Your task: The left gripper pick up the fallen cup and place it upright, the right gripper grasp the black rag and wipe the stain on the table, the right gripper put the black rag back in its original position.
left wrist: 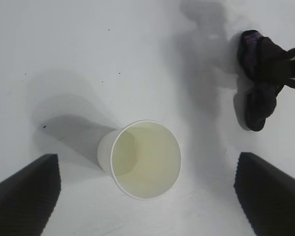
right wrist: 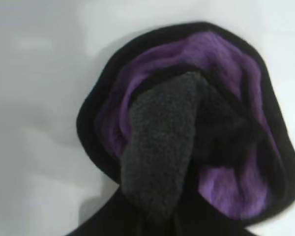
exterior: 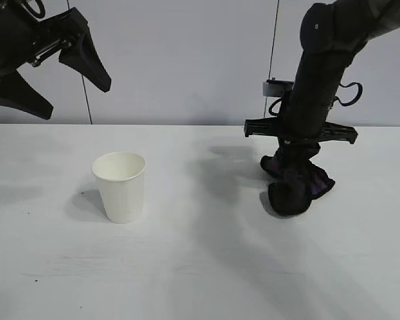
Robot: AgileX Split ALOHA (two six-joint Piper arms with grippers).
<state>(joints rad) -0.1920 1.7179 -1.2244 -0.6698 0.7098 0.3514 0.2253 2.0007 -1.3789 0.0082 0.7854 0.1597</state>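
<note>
Rag hanging from the right claw, cup upright below the left one

The right gripper [exterior: 295,170] points down, clenched on the black rag [exterior: 299,185], which hangs bunched beneath its fingers with purple folds showing, its lowest part at the table [exterior: 200,267]. The left gripper [exterior: 50,77] hovers with its fingers spread wide and nothing between them; the white paper cup [exterior: 121,186] stands upright below it, well apart from the rag.
</note>
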